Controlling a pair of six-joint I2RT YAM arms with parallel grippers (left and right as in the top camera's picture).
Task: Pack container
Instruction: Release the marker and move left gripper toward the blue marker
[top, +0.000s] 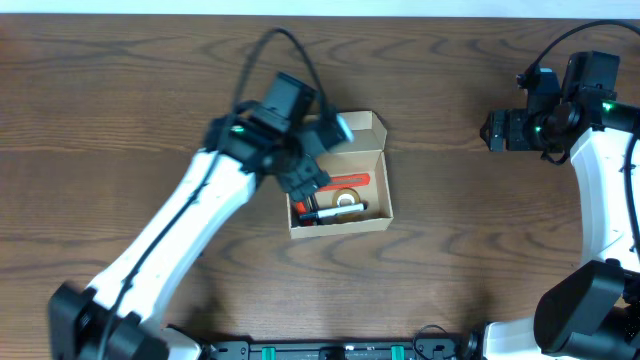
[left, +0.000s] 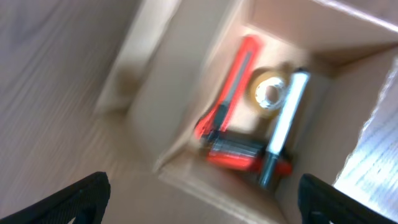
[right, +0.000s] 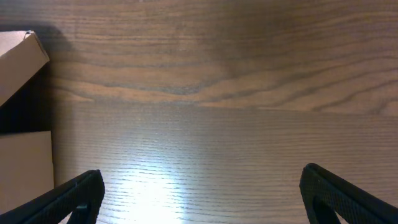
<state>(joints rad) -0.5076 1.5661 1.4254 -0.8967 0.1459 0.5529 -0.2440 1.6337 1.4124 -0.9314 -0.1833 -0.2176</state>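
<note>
1. Four things lie in the container (top: 340, 225), which sits open at the middle of the worktop (top: 120, 90). They are a red cutter (left: 233, 81), a tape roll (left: 268, 93), a white-barrelled marker (left: 285, 121) and, by the marker's dark end, a red and black thing (left: 239, 154) too blurred to name.
2. The left hand (left: 205, 199) hovers over the container's left wall, spread wide and holding nothing.
3. The right hand (right: 202, 196) is well apart to the right, also wide and empty, above bare worktop.
4. The left hand is opening above the contents, so I judge unpacking is the step in hand. The lid flap (top: 355, 130) stands open on the far side.
5. The next move calls for the left hand around the white-barrelled marker, lifting it out of the container.
</note>
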